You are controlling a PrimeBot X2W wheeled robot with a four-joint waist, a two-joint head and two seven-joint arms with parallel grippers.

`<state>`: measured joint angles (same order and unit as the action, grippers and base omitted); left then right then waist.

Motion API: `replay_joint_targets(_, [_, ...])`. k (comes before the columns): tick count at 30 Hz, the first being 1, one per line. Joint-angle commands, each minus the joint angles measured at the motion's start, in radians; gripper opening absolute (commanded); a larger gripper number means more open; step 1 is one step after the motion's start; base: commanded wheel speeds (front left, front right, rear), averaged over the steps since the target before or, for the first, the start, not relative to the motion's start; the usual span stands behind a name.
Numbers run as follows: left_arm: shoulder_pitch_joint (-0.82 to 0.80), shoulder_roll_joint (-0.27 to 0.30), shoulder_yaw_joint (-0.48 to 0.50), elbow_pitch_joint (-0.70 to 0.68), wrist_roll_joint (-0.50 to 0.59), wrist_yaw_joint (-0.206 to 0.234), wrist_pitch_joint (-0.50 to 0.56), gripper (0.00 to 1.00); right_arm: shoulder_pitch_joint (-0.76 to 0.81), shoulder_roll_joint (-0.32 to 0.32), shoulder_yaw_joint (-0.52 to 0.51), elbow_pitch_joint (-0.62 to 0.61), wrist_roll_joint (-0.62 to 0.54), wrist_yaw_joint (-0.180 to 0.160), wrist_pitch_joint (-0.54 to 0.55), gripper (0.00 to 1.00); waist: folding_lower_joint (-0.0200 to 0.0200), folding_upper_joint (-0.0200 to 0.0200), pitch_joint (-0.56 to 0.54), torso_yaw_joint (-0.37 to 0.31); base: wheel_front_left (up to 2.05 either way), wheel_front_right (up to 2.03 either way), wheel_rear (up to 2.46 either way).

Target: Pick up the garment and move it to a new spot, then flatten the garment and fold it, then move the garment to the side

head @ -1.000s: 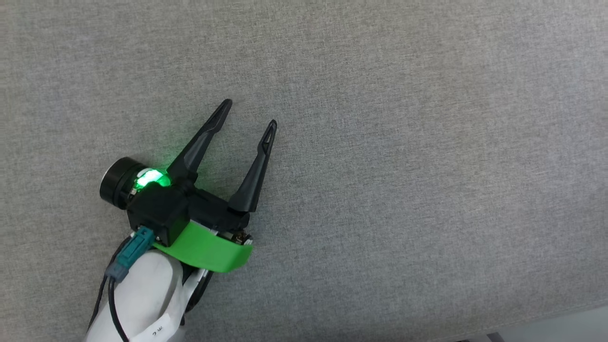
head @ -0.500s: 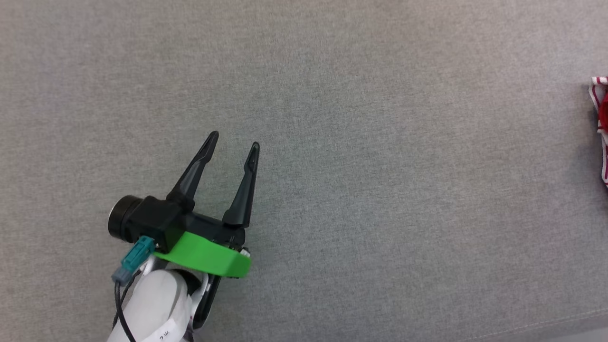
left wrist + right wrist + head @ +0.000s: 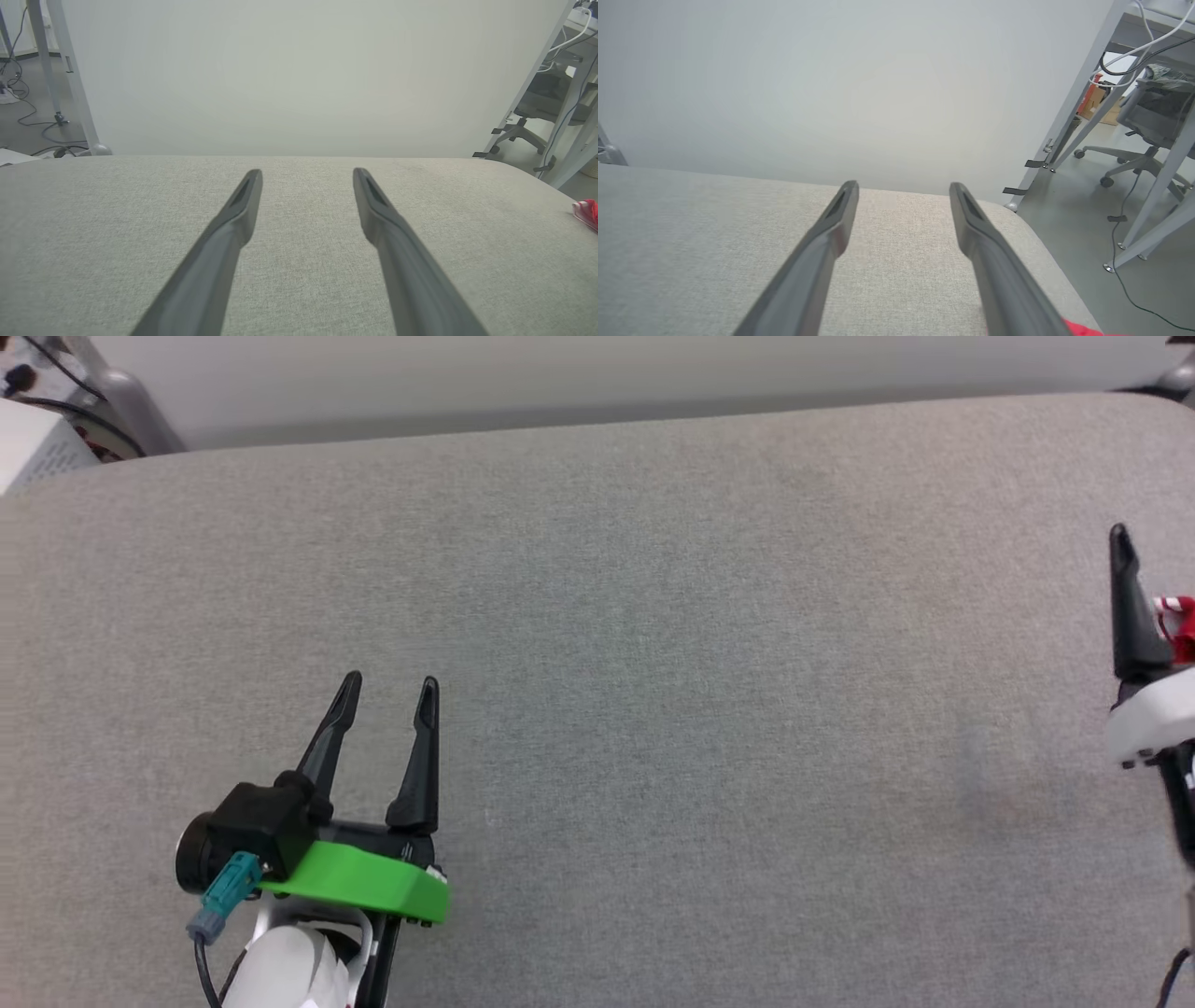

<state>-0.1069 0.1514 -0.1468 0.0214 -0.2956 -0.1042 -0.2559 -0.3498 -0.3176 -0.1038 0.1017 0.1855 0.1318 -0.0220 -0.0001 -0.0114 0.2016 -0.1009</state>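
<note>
Garment (image 3: 1184, 633) barely in sight near right end of bench (image 3: 653, 616), just beside right gripper (image 3: 903, 186), jaws spread wide and empty like left gripper (image 3: 389, 684) well apart; likely risk: shallow pinch on cloth edge, slipping loose or dragging off bench.

Grey fabric-covered desk (image 3: 709, 663) stretches wide, a plain white wall (image 3: 299, 74) behind it. Off to one side, an office chair (image 3: 1153, 121) sits on the grey floor (image 3: 1073, 242) among slanted metal legs (image 3: 1078, 93) and a loose cable (image 3: 1125, 280).
</note>
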Motion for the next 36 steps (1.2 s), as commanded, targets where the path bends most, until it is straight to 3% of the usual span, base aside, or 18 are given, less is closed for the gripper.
replay_joint_targets(1, [0.018, -0.01, 0.011, 0.006, 0.009, -0.007, -0.006, 1.0, 0.042, 0.035, -0.009, -0.029, 0.007, -0.001, 0.0, 1.0, 0.0001, 0.0114, -0.057, 0.058, 0.0, 0.0, 0.0])
replay_joint_targets(8, [0.05, -0.036, 0.042, 0.035, 0.029, -0.016, -0.006, 1.0, 0.197, 0.191, -0.028, -0.119, -0.007, -0.001, -0.051, 1.0, 0.0001, 0.0114, -0.079, 0.087, 0.0, 0.0, 0.0])
replay_joint_targets(11, [0.058, -0.044, 0.051, 0.047, 0.041, -0.019, -0.006, 1.0, 0.247, 0.219, -0.014, -0.116, -0.014, -0.001, -0.086, 1.0, 0.0001, 0.0114, -0.092, 0.096, 0.0, 0.0, 0.0])
replay_joint_targets(18, [0.08, -0.065, 0.077, 0.065, 0.066, -0.023, -0.006, 1.0, 0.303, 0.249, 0.041, -0.072, -0.036, -0.001, -0.151, 1.0, 0.0001, 0.0114, -0.112, 0.101, 0.0, 0.0, 0.0])
replay_joint_targets(36, [0.089, -0.095, 0.119, 0.042, 0.084, -0.026, -0.006, 1.0, 0.291, 0.263, 0.071, -0.052, -0.042, -0.001, -0.164, 1.0, 0.0001, 0.0114, -0.114, 0.093, 0.0, 0.0, 0.0])
